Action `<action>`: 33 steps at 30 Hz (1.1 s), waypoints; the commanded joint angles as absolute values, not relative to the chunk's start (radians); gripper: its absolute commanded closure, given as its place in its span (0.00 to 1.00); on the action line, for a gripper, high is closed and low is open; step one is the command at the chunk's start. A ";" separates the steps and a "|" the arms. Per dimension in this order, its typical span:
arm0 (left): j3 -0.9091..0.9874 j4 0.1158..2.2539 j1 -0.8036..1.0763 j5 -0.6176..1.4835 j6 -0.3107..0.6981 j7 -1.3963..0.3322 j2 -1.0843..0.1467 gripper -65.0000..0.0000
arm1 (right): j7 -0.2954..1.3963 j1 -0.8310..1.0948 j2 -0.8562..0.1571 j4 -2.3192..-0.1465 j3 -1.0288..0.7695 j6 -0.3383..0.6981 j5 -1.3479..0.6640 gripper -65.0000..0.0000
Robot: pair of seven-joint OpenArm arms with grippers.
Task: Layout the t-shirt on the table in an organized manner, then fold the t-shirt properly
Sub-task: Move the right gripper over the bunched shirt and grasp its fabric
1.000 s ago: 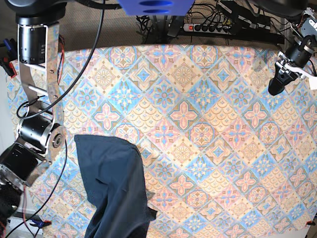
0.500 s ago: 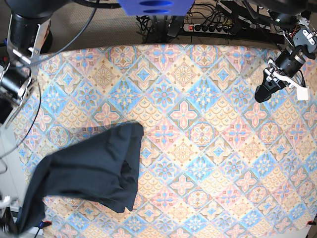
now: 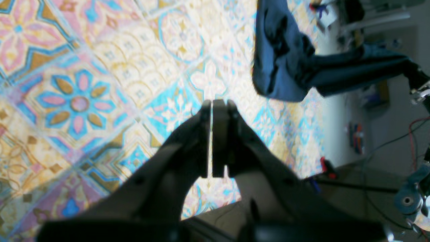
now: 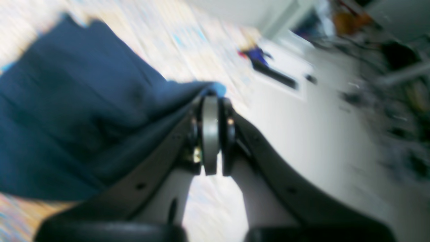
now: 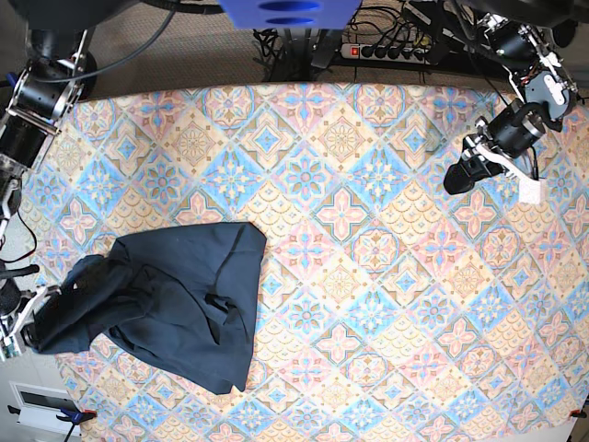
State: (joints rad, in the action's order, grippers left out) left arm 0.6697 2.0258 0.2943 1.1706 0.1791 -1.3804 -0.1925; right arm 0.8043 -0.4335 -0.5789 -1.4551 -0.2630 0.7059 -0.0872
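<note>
The dark navy t-shirt [image 5: 175,304] lies crumpled on the left part of the table [image 5: 368,239], one end stretched out past the left edge. My right gripper [image 5: 26,337] is there, shut on that end. In the right wrist view the fabric [image 4: 74,127] runs into the closed fingertips of the right gripper [image 4: 211,97]. My left gripper [image 5: 453,180] hovers over the far right of the table, well away from the shirt. In the left wrist view the left gripper [image 3: 215,104] is shut with nothing in it, above the patterned table [image 3: 100,84]. The t-shirt [image 3: 278,57] shows far off.
A power strip and cables [image 5: 386,48] lie behind the table's back edge. A white box [image 5: 37,401] sits on the floor off the front left corner. The right arm's links [image 5: 32,101] rise along the left edge.
The right gripper has pulled the shirt leftward, and it now lies lower and more bunched at the left edge. The left gripper has moved down and inward over the table.
</note>
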 commanded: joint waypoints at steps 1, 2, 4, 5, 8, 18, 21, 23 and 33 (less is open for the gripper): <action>0.662 2.040 0.288 1.198 0.179 -1.365 -0.203 1.00 | 0.773 -0.460 -0.602 -1.477 -0.269 0.698 -0.053 0.98; 0.653 2.040 0.288 1.198 0.179 -1.365 -0.203 1.00 | 0.774 -0.456 -0.602 -1.477 -0.268 0.698 0.001 0.95; 0.644 2.040 0.288 1.198 0.179 -1.365 -0.203 1.00 | 0.774 -0.456 -0.602 -1.475 -0.274 0.698 0.088 0.87; 0.644 2.040 0.288 1.198 0.179 -1.365 -0.203 1.00 | 0.774 -0.455 -0.602 -1.475 -0.274 0.698 0.116 0.83; 0.644 2.040 0.288 1.202 0.180 -1.365 -0.203 1.00 | 0.774 -0.435 -0.601 -1.480 -0.274 0.698 0.142 0.68; 0.644 2.040 0.288 1.202 0.183 -1.366 -0.208 1.00 | 0.774 -0.297 -0.547 -1.728 -0.308 0.698 0.022 0.57; 0.644 2.040 0.288 1.202 0.183 -1.366 -0.208 1.00 | 0.776 -0.251 -0.539 -1.822 -0.311 0.698 -0.151 0.57; 0.644 2.040 0.288 1.202 0.183 -1.366 -0.208 1.00 | 0.776 -0.211 -0.539 -1.850 -0.289 0.698 -0.274 0.57; 0.645 2.040 0.289 1.198 0.185 -1.368 -0.208 1.00 | 0.768 -0.292 -0.515 -1.569 0.039 0.698 -0.348 0.57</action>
State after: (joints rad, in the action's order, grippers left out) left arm 0.6426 2.0258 0.2939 1.1763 0.1810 -1.3800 -0.1993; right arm 0.7879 -0.2691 -0.5022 -1.5555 0.0460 0.7021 -0.3374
